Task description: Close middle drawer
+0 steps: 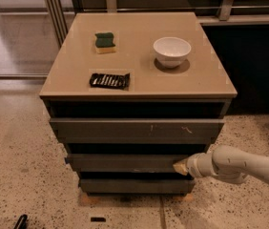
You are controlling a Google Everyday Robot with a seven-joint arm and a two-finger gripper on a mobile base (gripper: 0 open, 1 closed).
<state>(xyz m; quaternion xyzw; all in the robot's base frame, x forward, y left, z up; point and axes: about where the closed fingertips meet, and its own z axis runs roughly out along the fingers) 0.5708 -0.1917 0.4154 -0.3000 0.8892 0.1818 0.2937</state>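
The middle drawer [125,162] is the plain grey front of medium width, below the widest front with pale scratch marks [137,129] and above the narrowest front [134,185]. It sits almost flush with the cabinet. My gripper [180,166] comes in from the right on a white arm [249,166]. Its tip touches the right end of the middle drawer's front.
On the beige cabinet top [139,51] lie a green and yellow sponge [105,42], a white bowl [171,50] and a black snack packet [109,80]. Speckled floor lies all around. A dark wall stands to the right, and metal railing runs behind.
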